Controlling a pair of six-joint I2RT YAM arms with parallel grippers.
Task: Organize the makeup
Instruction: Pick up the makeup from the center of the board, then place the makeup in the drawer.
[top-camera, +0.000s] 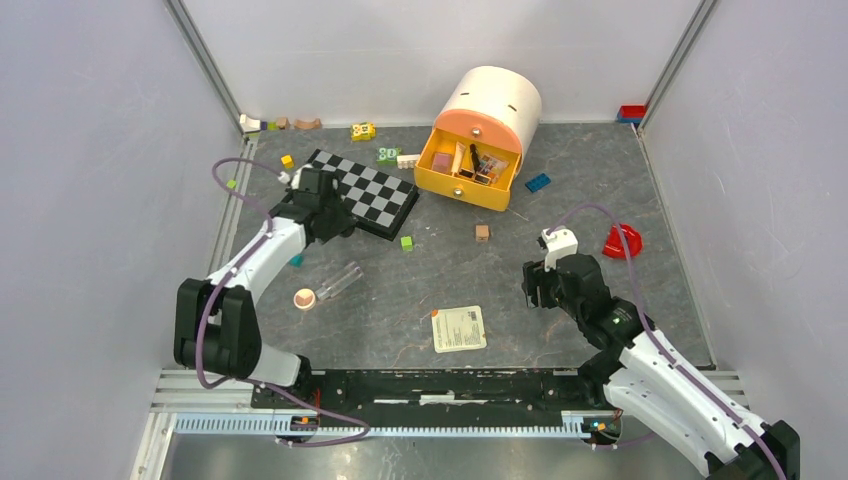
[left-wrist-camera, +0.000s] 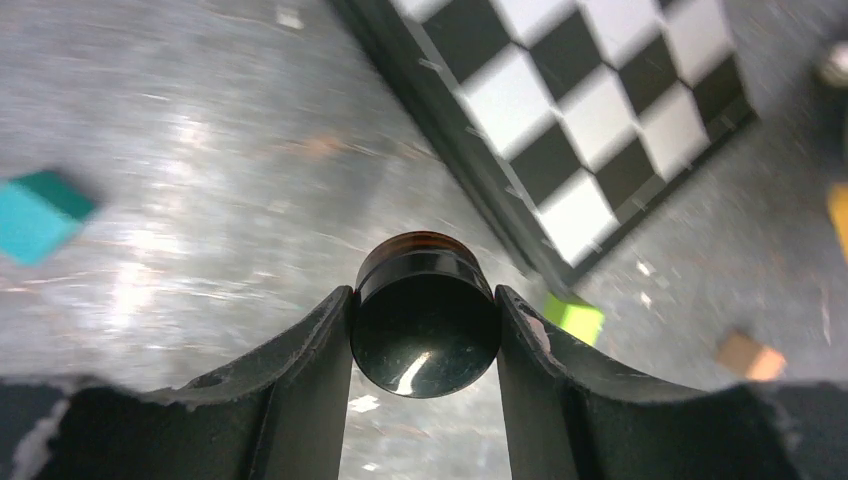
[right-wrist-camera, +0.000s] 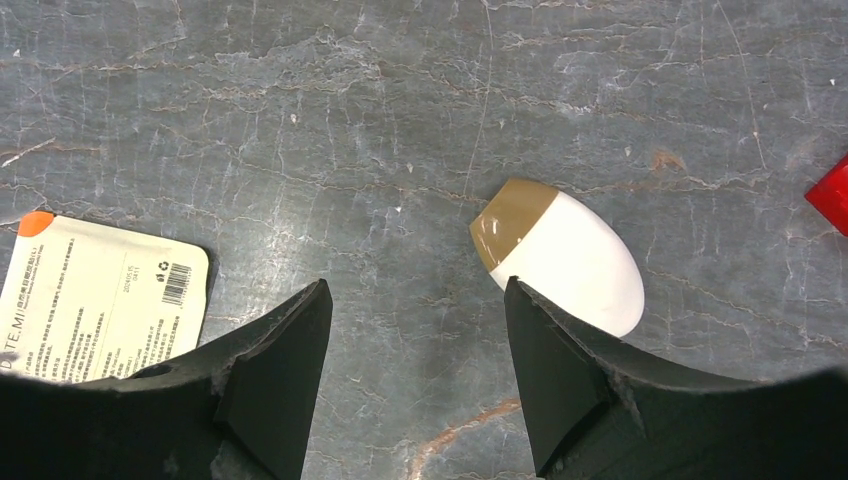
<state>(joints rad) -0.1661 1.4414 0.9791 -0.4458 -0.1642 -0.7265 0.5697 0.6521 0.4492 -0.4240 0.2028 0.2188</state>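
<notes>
My left gripper (left-wrist-camera: 425, 296) is shut on a small round black cosmetic jar (left-wrist-camera: 425, 335) and holds it above the floor, beside the chessboard's near edge; from above it (top-camera: 322, 212) is at the board's left corner. My right gripper (right-wrist-camera: 415, 292) is open and empty just above the floor. A white egg-shaped bottle (right-wrist-camera: 570, 262) with a tan end lies just outside its right finger (right-wrist-camera: 560, 350). A clear tube (top-camera: 340, 281) and a round peach compact (top-camera: 304, 299) lie at front left. The open yellow drawer (top-camera: 470, 170) holds several cosmetics.
The black-and-grey chessboard (top-camera: 370, 193) lies left of the drawer. A printed card (top-camera: 459, 328) lies at front centre and shows in the right wrist view (right-wrist-camera: 95, 300). A red piece (top-camera: 622, 241) sits at the right. Toy cubes are scattered: teal (left-wrist-camera: 40, 215), green (left-wrist-camera: 573, 318), tan (left-wrist-camera: 750, 357).
</notes>
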